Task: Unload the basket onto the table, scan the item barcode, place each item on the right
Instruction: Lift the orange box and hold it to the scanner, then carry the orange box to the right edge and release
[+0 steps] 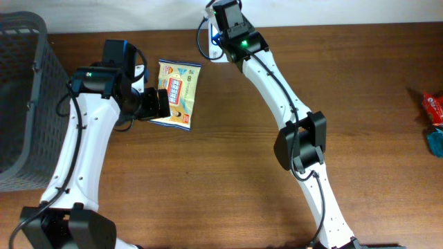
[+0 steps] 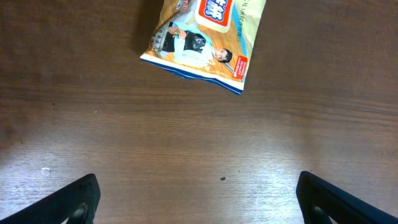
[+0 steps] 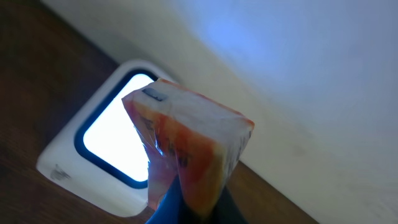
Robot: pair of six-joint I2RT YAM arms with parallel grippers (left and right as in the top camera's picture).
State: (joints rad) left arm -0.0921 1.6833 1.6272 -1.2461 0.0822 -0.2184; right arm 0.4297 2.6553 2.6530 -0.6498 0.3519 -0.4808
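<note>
Overhead, my left gripper sits toward ten o'clock on the wooden table, jaws spread and holding nothing, with a snack bag lying flat just beside it at its three o'clock. My right gripper reaches to twelve o'clock at the far edge. A grey basket stands at nine o'clock, and a red packet lies at three o'clock.

From my left wrist, the snack bag lies at twelve o'clock, apart from my wide-spread fingers.

From my right wrist, my gripper is clenched on an orange packet, held upright. A white scanner with a lit window lies behind it at nine o'clock; I cannot tell whether they touch.
</note>
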